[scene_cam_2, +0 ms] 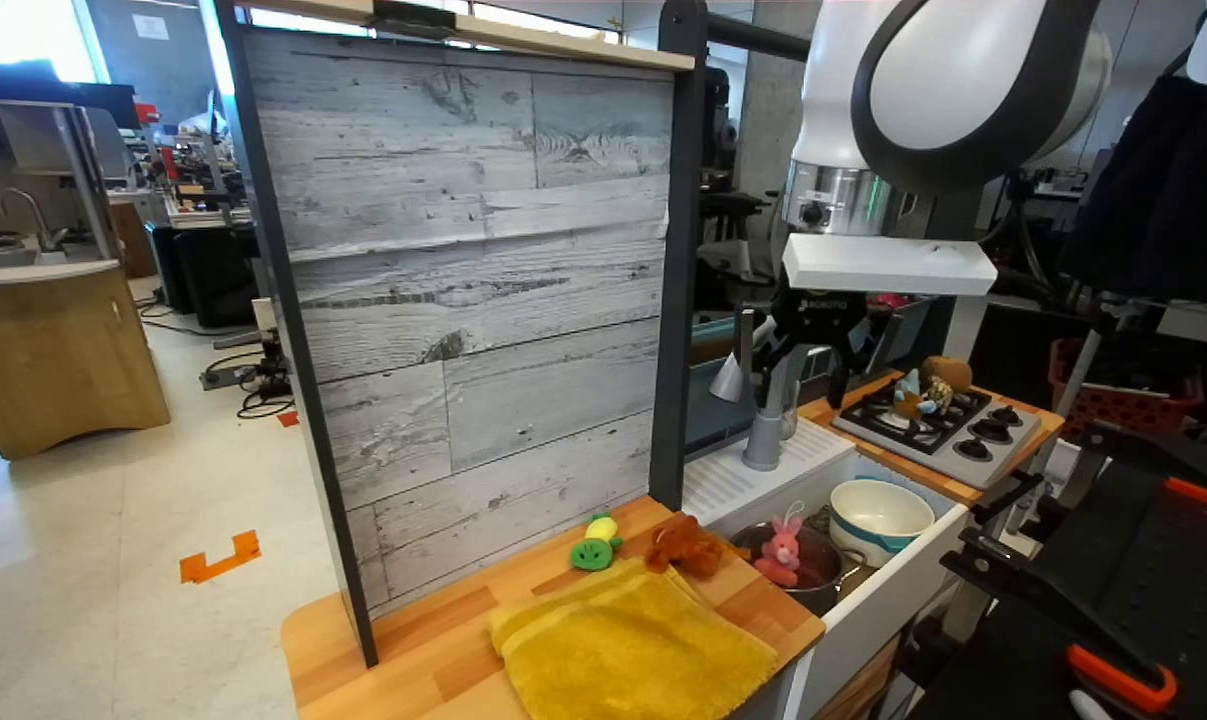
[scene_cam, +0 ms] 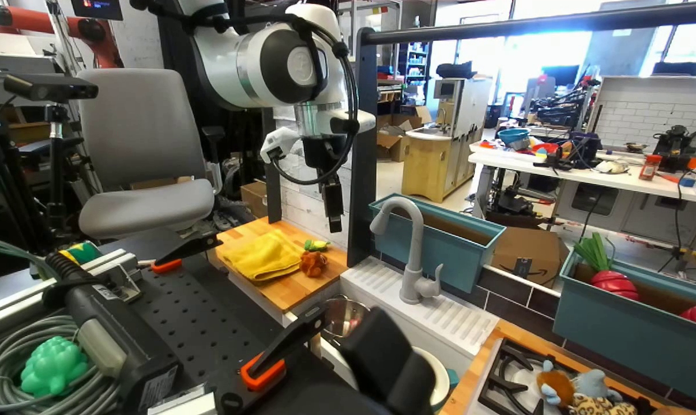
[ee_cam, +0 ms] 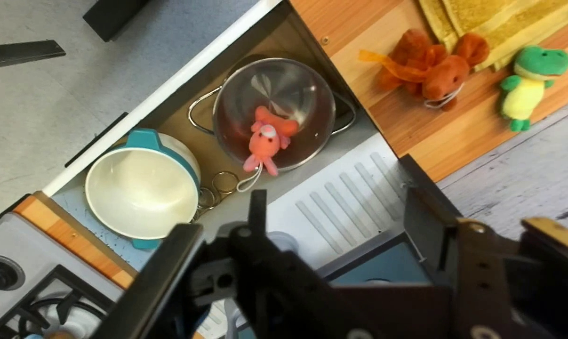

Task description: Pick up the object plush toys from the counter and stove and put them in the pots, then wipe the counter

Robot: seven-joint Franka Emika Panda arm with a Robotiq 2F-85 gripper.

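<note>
Pink plush bunny (ee_cam: 266,141) in steel pot (ee_cam: 307,87), head up at rim, presumably placed per task. Hand (scene_cam_2: 799,395) hangs spread, gripping nothing. Frog plush (ee_cam: 524,96) and round-eared orange plush (ee_cam: 441,80) lie on desk (ee_cam: 354,26) by yellow towel (scene_cam_2: 633,640), likely there for wiping; more plush toys (scene_cam: 557,387) on stove (ee_cam: 36,247).

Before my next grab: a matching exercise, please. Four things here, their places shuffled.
1. green-and-yellow frog plush toy
2. red-brown plush toy with orange ribbon
3. leopard-spotted plush toy
4. round cream pot with teal handles

A. on the black-grated stove
B. in the white-rimmed sink
C. on the light wooden counter, nearer the sink
D. on that counter, nearer the whitewashed plank panel

Pairs: 1-D, 2-C, 3-A, 4-B
</note>
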